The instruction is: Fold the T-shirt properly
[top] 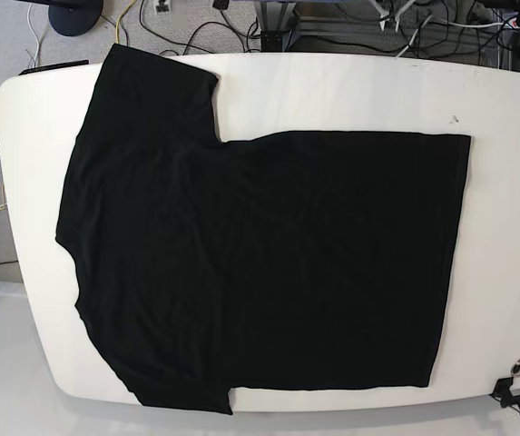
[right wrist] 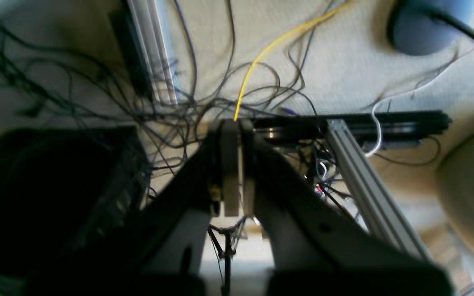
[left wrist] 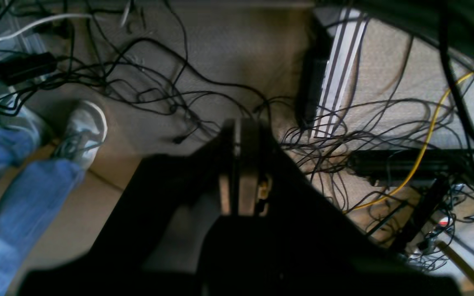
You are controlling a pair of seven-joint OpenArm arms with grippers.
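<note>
1 black T-shirt [top: 269, 263] (plain side up), spread flat

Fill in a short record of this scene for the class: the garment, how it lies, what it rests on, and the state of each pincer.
garment: black T-shirt, no print showing
lie: spread flat and unfolded, sleeves toward the base view's left, hem toward its right
surface: white table
overhang: lower sleeve reaches the table's near edge
left pincer: shut, holding nothing, above the cabled floor
right pincer: shut, holding nothing, above the cabled floor
arms in base view: none visible
bystander: jeans and white shoe in the left wrist view
</note>
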